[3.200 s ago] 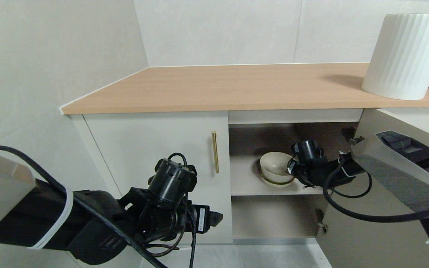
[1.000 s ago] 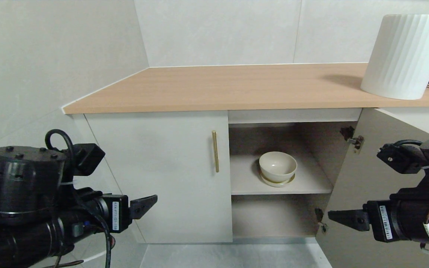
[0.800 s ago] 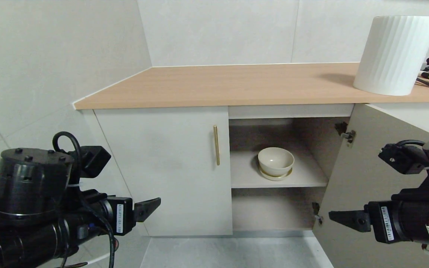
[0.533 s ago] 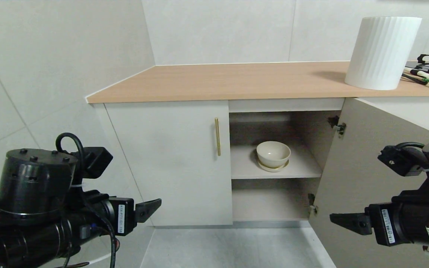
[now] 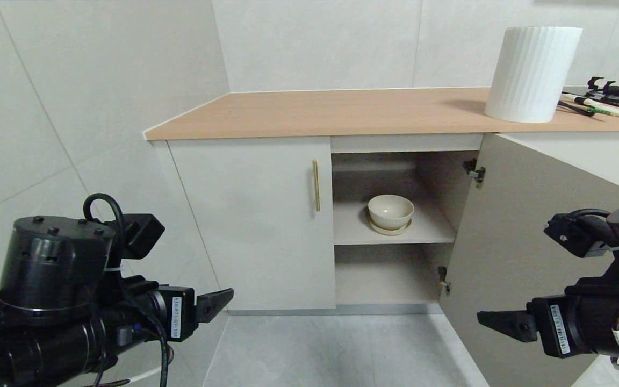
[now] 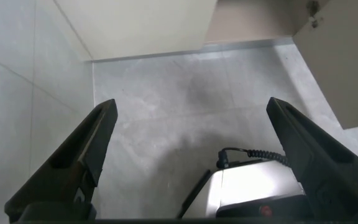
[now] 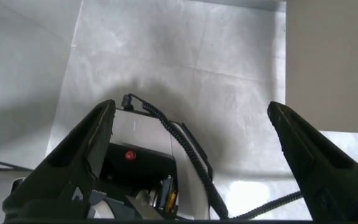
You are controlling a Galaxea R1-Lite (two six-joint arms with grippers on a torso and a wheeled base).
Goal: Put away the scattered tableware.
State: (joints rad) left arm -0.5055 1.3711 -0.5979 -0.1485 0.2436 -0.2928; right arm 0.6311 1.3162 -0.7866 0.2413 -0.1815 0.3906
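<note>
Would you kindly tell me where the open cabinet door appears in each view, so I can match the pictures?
Head view: the open cabinet door stands at the right, swung out toward the camera.
Left wrist view: it is the beige panel bordering the grey floor, with a hinge at its edge.
Right wrist view: it is the plain beige panel bordering that floor.
Shared landmark: the grey floor.
</note>
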